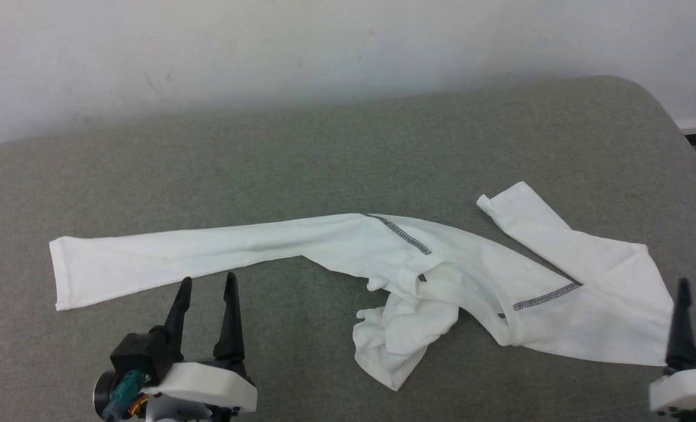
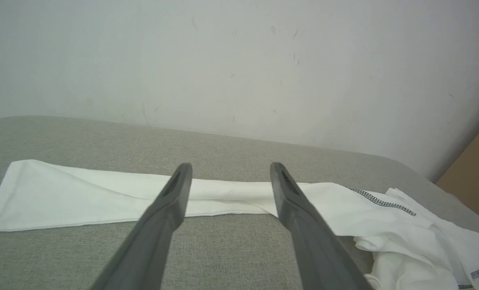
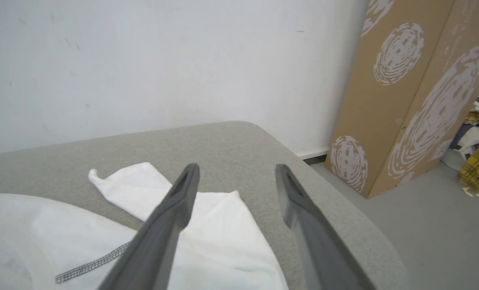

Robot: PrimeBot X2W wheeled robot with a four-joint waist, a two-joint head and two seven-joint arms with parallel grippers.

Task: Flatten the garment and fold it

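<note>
- Left gripper [image 1: 207, 280]: its two long dark fingers are spread wide and hold nothing. The tips sit just short of the outstretched sleeve.
- Right gripper [image 3: 237, 168]: its fingers are just as far apart and empty, over the cloth's right end by the tabletop's right edge.
- The thin white long-sleeved shirt [image 1: 348, 240] lies on the grey fabric tabletop [image 1: 324, 146], nearer the near edge. Its long axis runs from left edge to right edge.
- One sleeve lies flat with its cuff pointing at the left edge. The other doubles back, cuff aimed at the far edge. The body is bunched mid-table.
- My read: the grippers are posted at opposite ends, ready to pull that crumple out.
</note>
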